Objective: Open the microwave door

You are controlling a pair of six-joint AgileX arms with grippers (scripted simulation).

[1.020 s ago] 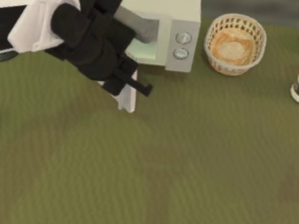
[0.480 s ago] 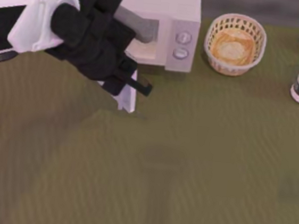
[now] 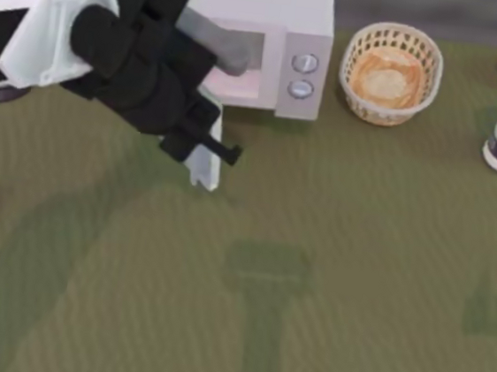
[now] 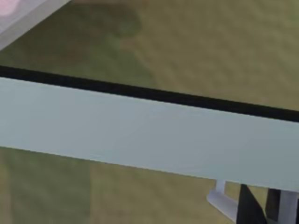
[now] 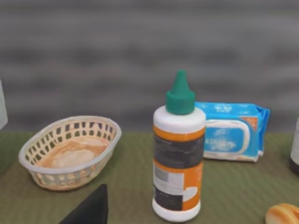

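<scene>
Olive-green cloth table [image 3: 354,277], woven texture, grey wall behind. The left gripper's [image 3: 215,151] fingers look nearly closed on the free edge of the microwave door [image 3: 207,159]; I can't confirm pad contact from above, and the left wrist view only shows the door's pale edge [image 4: 149,133] with a black strip along it. The door stands swung out from the microwave [image 3: 272,46], at a slant to the front, cavity exposed. The microwave sits at 12 o'clock on the table, left of centre.

Judgement: opening is about half done. To finish well, the gripper should follow an arc around the hinge side, not a straight pull — a straight pull would slip off the thin edge or drag the oven. Keep the wrist turning with the panel.

Materials: the door is a thin, flat, rigid panel, smooth, pale grey-white. The oven is a boxy hard shell with two round silver knobs [image 3: 303,75]. The wicker basket [image 3: 391,73] at 1 o'clock is open-weave and oval. At 2–3 o'clock stand a cylindrical bottle [image 5: 179,154] with a green cone cap and a soft blue wipes pack [image 5: 231,131]. The right gripper is not in the top view; only a dark tip shows in its own wrist view.
</scene>
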